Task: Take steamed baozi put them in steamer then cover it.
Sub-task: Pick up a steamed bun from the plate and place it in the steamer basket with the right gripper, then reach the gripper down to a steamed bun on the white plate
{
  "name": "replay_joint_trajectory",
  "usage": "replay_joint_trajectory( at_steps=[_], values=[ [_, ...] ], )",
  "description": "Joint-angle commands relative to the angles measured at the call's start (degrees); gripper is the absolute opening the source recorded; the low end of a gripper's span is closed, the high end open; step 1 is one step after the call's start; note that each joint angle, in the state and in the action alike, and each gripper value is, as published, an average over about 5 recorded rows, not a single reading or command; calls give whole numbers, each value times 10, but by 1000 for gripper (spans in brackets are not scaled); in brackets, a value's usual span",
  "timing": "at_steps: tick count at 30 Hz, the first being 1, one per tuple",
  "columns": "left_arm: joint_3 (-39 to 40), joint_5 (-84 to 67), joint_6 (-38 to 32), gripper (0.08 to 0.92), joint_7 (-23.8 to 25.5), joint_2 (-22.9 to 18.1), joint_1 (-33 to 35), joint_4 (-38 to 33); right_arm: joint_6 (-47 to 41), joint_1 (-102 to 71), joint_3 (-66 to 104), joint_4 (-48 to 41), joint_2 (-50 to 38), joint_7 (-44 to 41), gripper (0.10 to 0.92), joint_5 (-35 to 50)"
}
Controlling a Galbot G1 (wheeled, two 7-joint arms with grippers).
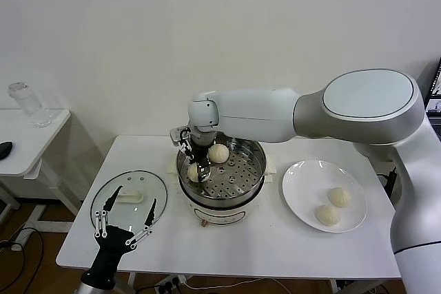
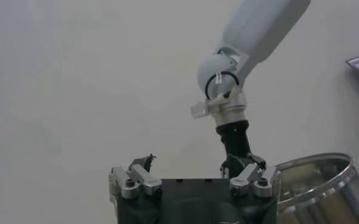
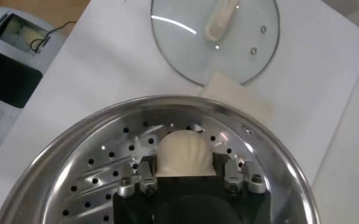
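- Lowest in the head view, at lower left: left gripper [image 1: 129, 217], fingers spread wide with nothing between them, hanging over the near edge of the lid [image 1: 129, 199].
- Filling the lower half of that view: white table [image 1: 241, 249], carrying lid, steamer and plate.
- Reaching in from the right edge toward frame centre: right arm [image 1: 303, 113], white and grey, bent down into the steamer.
- At centre: steamer [image 1: 222, 173], shiny steel on a white base, perforated tray showing, uncovered.
- Right of the steamer, just beside it but not touching: white plate [image 1: 324, 195].
- Left of the steamer, flat on the table: clear glass lid with its white handle up; also seen in the right wrist view at upper centre [image 3: 216, 36].
- Inside the steamer on its left side: right gripper [image 1: 196, 171], pointing down, fingers either side of a bun [image 3: 185, 154] that sits on the tray; fingers close alongside the dough, with a narrow gap just visible in the right wrist view, so loosely open rather than clamped.
- Toward the back of the tray, upper centre of the steamer: second bun [image 1: 218, 153], lying free.
- On the plate, lower right: two more buns [image 1: 339, 197], near each other but apart.
- At the upper left edge: a clear bottle [image 1: 29, 104] on a side table [image 1: 27, 144].
- In the left wrist view: right arm in upper centre against a bare wall, steamer rim at lower right.
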Motion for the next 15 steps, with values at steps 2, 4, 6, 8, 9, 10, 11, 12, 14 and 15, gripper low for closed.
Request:
replay_joint_trajectory(
  at_steps=[2, 4, 6, 8, 9, 10, 11, 12, 14, 15],
  values=[
    [-1, 0, -1, 823, 0, 0, 0, 1, -2, -10, 8, 2, 1, 15, 748, -9],
    [-1, 0, 0, 823, 0, 0, 0, 1, -1, 0, 18, 20, -19, 9, 792, -18],
    [-1, 0, 0, 823, 0, 0, 1, 1, 2, 17, 28, 42, -45, -1, 812, -31],
    [-1, 0, 0, 823, 0, 1, 0, 0, 6, 41, 38, 68, -83, -20, 820, -46],
    [-1, 0, 1, 823, 0, 2, 0, 0, 9, 52, 44, 80, -103, -32, 821, -54],
    [0, 0, 1, 823, 0, 2, 0, 0, 12, 64, 51, 93, -129, -46, 822, -65],
    [0, 0, 2, 823, 0, 2, -1, -1, 15, 73, 58, 103, -150, -58, 822, -74],
    [1, 0, 2, 823, 0, 2, -1, -1, 19, 83, 64, 113, -176, -72, 822, -84],
    [3, 1, 3, 823, 0, 3, -2, -1, 31, 101, 73, 129, -230, -99, 823, -108],
    [4, 1, 3, 823, 0, 3, -2, -1, 37, 110, 75, 135, -257, -113, 823, -119]
  ],
)
